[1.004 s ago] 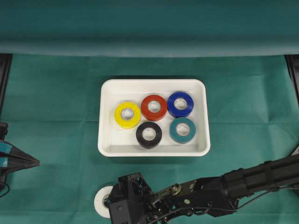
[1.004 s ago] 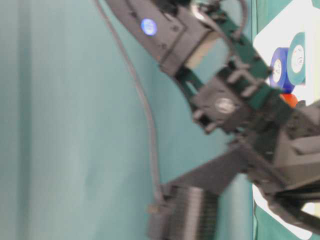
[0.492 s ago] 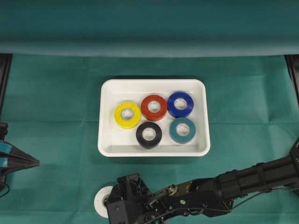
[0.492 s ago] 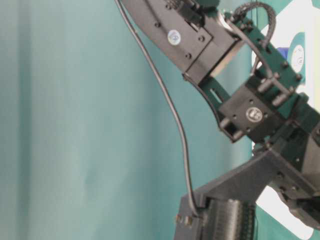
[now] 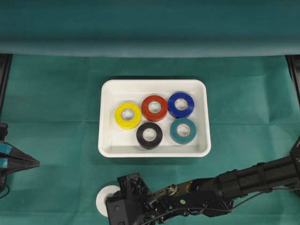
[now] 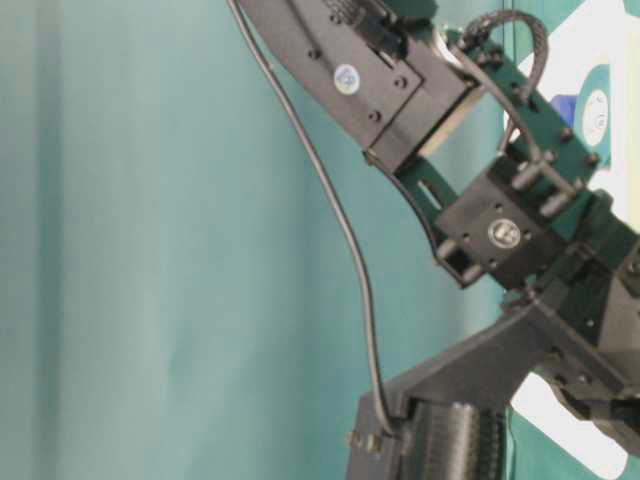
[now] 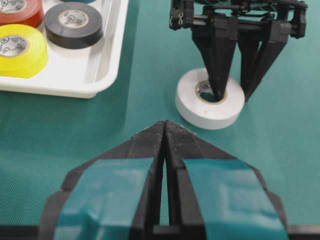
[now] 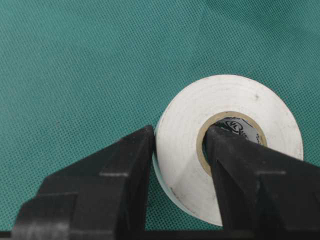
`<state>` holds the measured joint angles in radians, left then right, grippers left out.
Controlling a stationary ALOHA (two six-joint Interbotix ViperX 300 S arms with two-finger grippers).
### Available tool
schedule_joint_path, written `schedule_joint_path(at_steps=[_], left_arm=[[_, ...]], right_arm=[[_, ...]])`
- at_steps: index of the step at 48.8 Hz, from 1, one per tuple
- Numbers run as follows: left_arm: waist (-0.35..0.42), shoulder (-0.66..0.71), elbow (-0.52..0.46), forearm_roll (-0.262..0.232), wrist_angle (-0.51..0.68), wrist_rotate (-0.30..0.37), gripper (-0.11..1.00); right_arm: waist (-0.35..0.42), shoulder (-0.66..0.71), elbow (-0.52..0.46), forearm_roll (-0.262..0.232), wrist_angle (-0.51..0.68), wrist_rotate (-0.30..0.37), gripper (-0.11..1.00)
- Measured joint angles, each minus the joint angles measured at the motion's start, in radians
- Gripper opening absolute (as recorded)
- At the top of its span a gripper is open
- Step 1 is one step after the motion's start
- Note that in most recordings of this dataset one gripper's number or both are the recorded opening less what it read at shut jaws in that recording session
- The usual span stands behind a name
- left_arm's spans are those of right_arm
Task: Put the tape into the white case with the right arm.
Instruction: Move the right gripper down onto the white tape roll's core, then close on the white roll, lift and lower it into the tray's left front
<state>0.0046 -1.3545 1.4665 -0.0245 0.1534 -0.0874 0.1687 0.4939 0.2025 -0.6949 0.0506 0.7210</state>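
Note:
A white roll of tape (image 5: 104, 198) lies flat on the green cloth, in front of the white case (image 5: 107, 140). My right gripper (image 5: 120, 200) stands over the roll's right part, shut on its wall. One finger is inside the core and the other is against the outer side, as the right wrist view shows of the tape (image 8: 235, 100) and the right gripper (image 8: 177, 136). From the left wrist view the tape (image 7: 197, 107) rests on the cloth under the right gripper (image 7: 233, 95). My left gripper (image 7: 165, 125) is shut and empty, well left of the roll.
The case holds yellow (image 5: 128, 115), red (image 5: 154, 108), blue (image 5: 181, 104), black (image 5: 149, 135) and teal (image 5: 183, 130) rolls. The right arm (image 5: 253, 178) stretches low across the front right. A dark backdrop fold (image 5: 150, 44) runs along the back. The left gripper (image 5: 33, 162) sits at the left edge.
The right gripper's fingers have closed from wide apart onto the white roll's wall. The roll and the left gripper have stayed where they were.

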Motion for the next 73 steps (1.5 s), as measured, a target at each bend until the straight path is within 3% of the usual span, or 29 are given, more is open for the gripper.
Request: schedule_joint_path(at_steps=[12,26,42,58,73], left_arm=[[0.002,0.0,0.0,-0.002,0.0,0.0,0.0],[0.002,0.0,0.0,0.0,0.0,0.0,0.0],[0.0,0.0,0.0,-0.002,0.0,0.0,0.0],[0.0,0.0,0.0,0.0,0.0,0.0,0.0],[0.0,0.0,0.0,0.0,0.0,-0.002,0.0]], right_arm=[[0.002,-0.021,0.0,-0.012,0.018,0.0,0.04],[0.003,-0.126,0.0,-0.02,0.132,0.0,0.03],[-0.003,-0.135,0.0,-0.025,0.178,0.0,0.03],[-0.083,-0.178,0.0,-0.084,0.258,0.0,0.03],[-0.183,-0.186,0.032,-0.094,0.278,0.0,0.03]])
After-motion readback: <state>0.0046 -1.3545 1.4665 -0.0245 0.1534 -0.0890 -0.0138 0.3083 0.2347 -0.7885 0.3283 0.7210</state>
